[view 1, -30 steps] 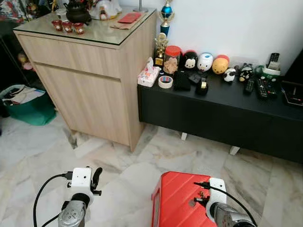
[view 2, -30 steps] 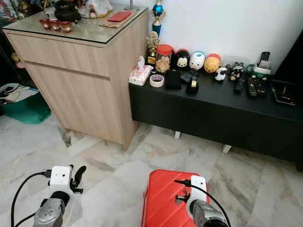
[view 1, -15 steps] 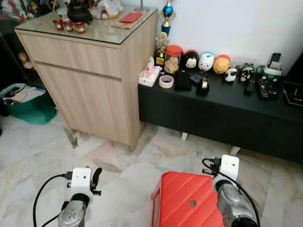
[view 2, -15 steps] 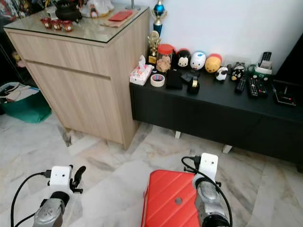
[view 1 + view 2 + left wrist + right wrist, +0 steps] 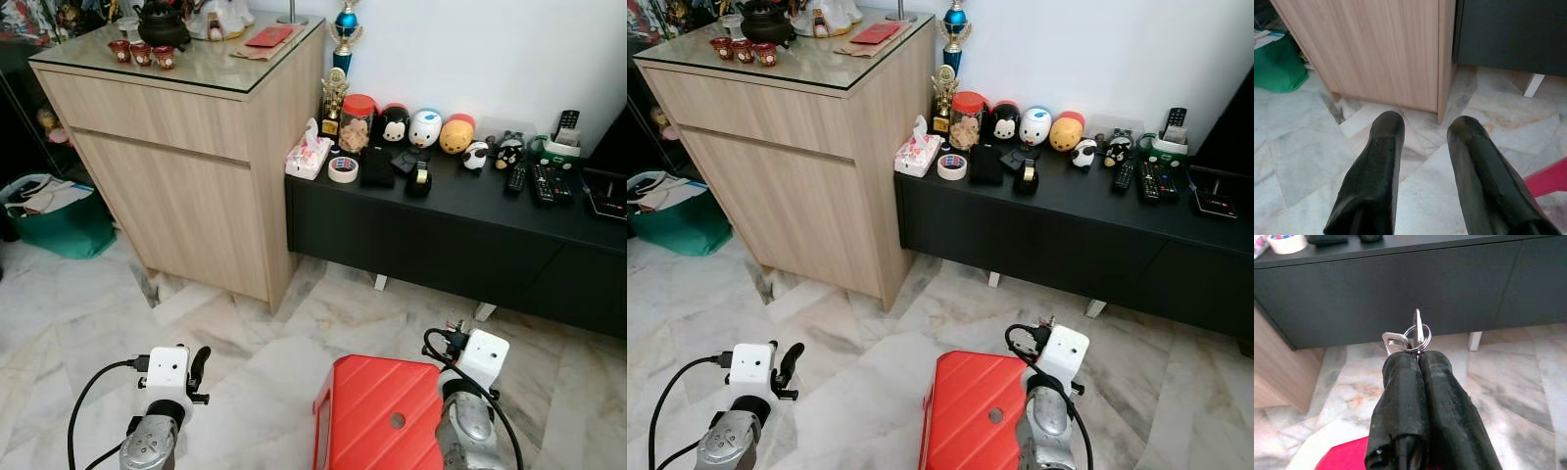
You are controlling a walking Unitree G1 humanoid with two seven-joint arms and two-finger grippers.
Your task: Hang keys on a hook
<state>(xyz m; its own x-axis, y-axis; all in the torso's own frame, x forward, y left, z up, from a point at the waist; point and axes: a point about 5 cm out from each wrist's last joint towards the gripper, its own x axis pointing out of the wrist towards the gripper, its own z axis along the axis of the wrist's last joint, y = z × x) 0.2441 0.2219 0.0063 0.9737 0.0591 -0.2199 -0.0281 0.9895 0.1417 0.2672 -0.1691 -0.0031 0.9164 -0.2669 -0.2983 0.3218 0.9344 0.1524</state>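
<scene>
- Since one second ago, the right gripper (image 5: 1418,360) has lifted off the red stool (image 5: 377,416), its fingers pinched on the keys (image 5: 1413,335).
- Left gripper (image 5: 1422,134) hovers low, fingers apart.
- Marble floor (image 5: 78,313); wooden cabinet (image 5: 186,166) beside a black bench (image 5: 451,235).

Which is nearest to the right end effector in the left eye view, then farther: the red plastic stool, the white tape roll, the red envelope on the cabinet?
1. Red plastic stool, right beside the right end effector.
2. White tape roll, on the black console's left end.
3. Red envelope, up on the wooden cabinet's glass top.

Bright even indoor light, sharp views, soft shadows, little glare
</scene>
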